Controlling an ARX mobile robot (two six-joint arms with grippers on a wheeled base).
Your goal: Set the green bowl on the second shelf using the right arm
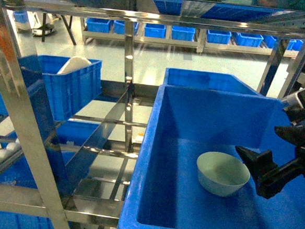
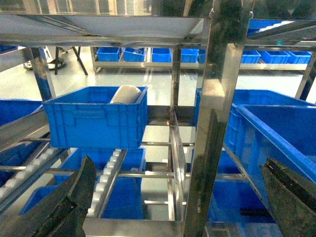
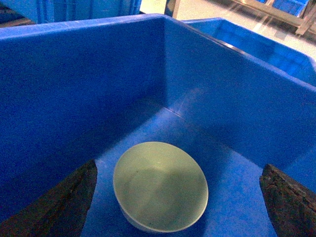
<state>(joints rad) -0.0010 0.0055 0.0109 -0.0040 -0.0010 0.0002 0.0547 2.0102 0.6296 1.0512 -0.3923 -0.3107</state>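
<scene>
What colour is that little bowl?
Pale mint green, plain; the green bowl shows best from the right wrist.

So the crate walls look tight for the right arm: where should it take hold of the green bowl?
Probably the rim. The green bowl sits upright and open on the blue crate floor, so come from above, one finger inside and one outside the near wall.

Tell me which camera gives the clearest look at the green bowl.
The right wrist view: the green bowl fills the lower middle, upright and empty on the blue crate floor, framed between the open right gripper fingers. The head view shows it smaller, with the gripper beside it. The left wrist view does not show it.
</scene>
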